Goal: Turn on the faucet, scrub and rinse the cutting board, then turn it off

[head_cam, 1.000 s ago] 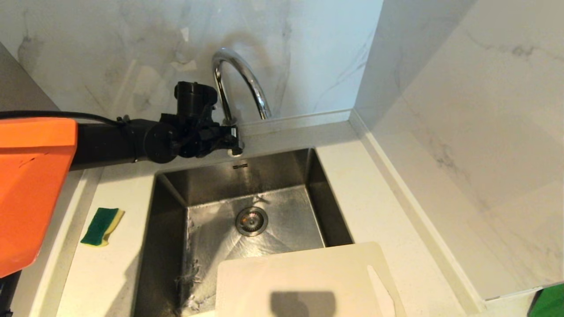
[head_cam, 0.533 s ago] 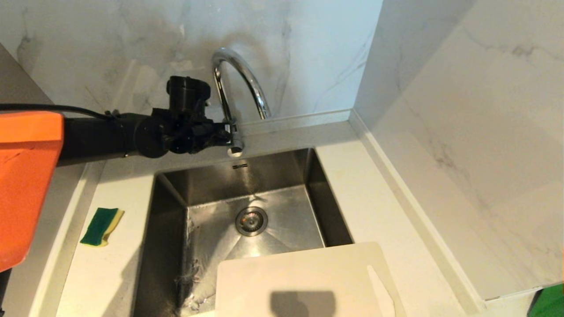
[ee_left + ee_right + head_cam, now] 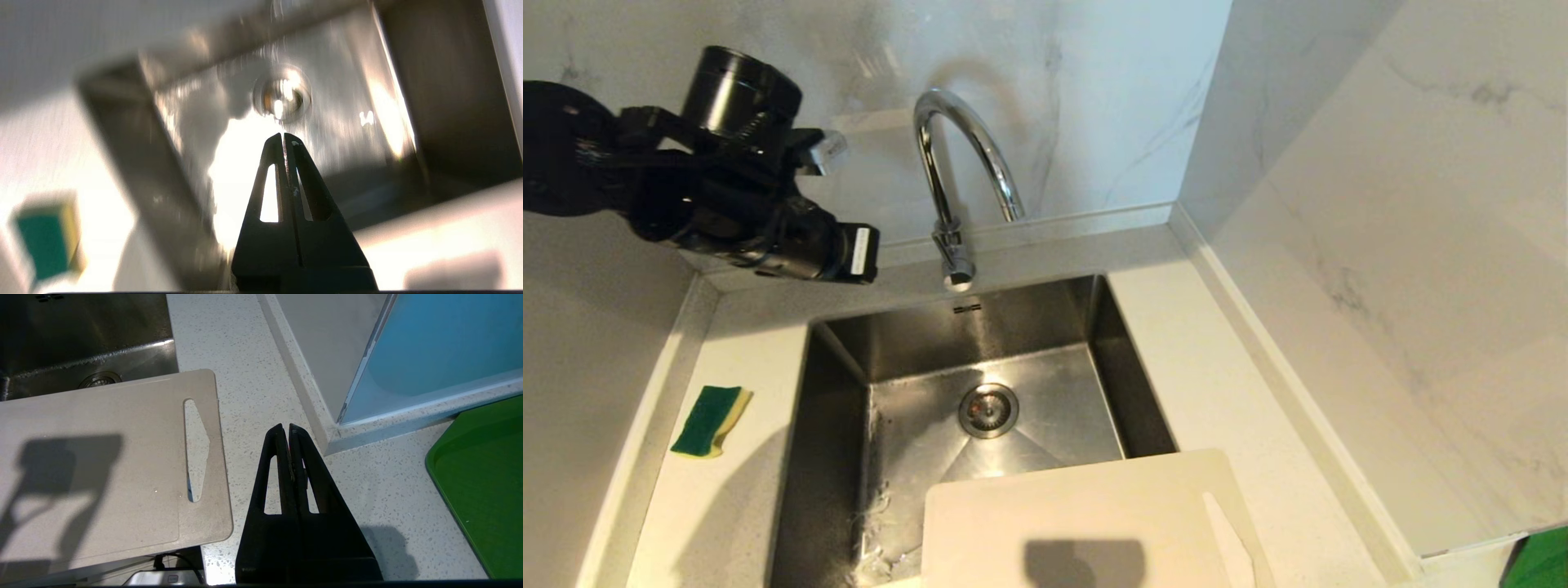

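Note:
The chrome faucet stands behind the steel sink, its small lever at the base. My left arm's wrist hangs up and to the left of the faucet, apart from it. In the left wrist view my left gripper is shut on nothing and points down over the sink's drain. The cream-white cutting board lies across the sink's near right corner, handle slot to the right. My right gripper is shut and empty, parked over the counter beside the cutting board.
A green-and-yellow sponge lies on the counter left of the sink, also blurred in the left wrist view. Marble walls close the back and right. A green tray sits at the far right of the counter.
My left arm has drawn back from the faucet's base, moving left and up, and its wrist has tipped to point down into the sink. The fingers stay shut. The right arm is still.

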